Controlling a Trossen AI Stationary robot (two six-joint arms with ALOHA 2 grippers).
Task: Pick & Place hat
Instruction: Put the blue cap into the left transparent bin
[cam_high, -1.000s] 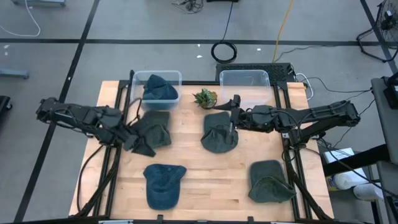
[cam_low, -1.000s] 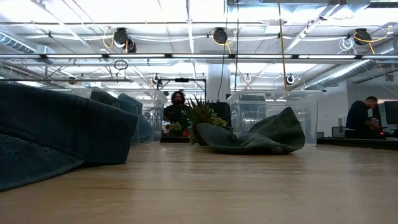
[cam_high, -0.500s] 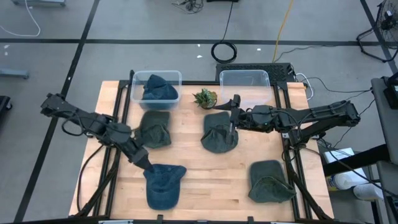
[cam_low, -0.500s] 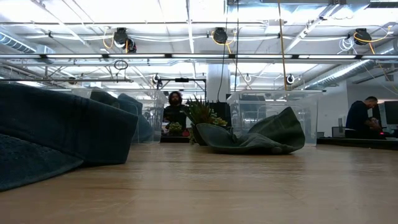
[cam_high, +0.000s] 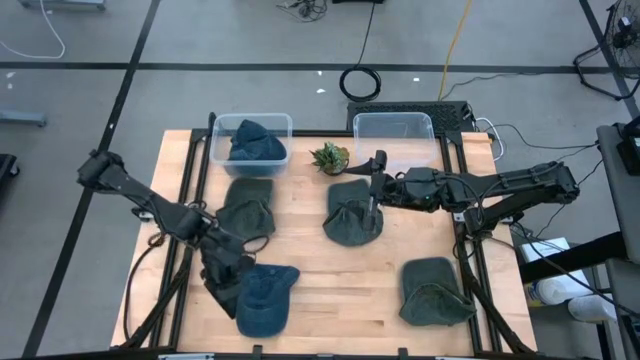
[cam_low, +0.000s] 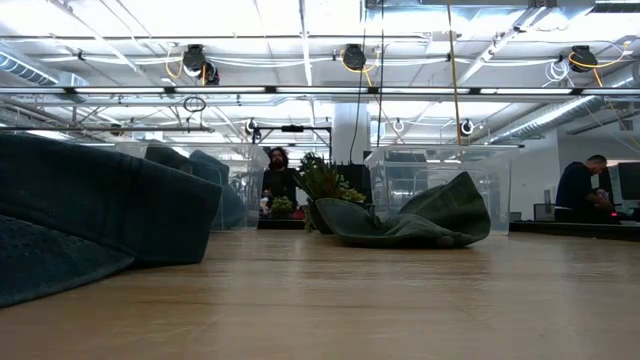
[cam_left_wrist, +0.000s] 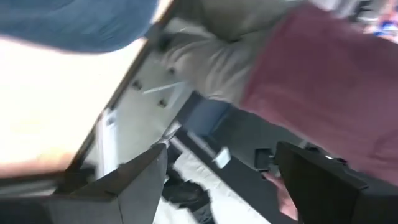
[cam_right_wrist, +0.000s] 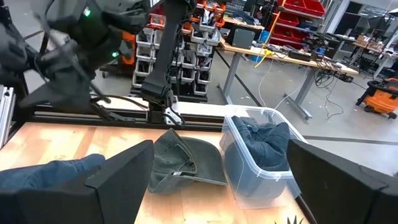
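Note:
In the high view my left gripper (cam_high: 225, 280) stands open at the left side of the blue cap (cam_high: 262, 298) lying near the table's near edge. In the left wrist view the gripper (cam_left_wrist: 221, 168) points past the table's edge, and the cap (cam_left_wrist: 74, 18) lies off to one side. My right gripper (cam_high: 375, 188) hovers open over the right edge of the middle green hat (cam_high: 350, 213), which rests flat on the table. In the right wrist view the right gripper (cam_right_wrist: 221, 180) is wide open. Another green hat (cam_high: 248, 205) lies by the left bin (cam_high: 250, 128).
The left bin holds a blue hat (cam_high: 256, 142); the right bin (cam_high: 393, 130) is transparent. A small plant (cam_high: 330, 157) stands between the bins. A third green hat (cam_high: 435, 290) lies near the table's near right corner. A person in a maroon top (cam_left_wrist: 323, 81) stands beyond the table.
My left gripper has swung away from the green hat by the left bin toward the table's near edge and has turned, ending at the blue cap's left side. That green hat now lies flat on the table. The right arm has kept still.

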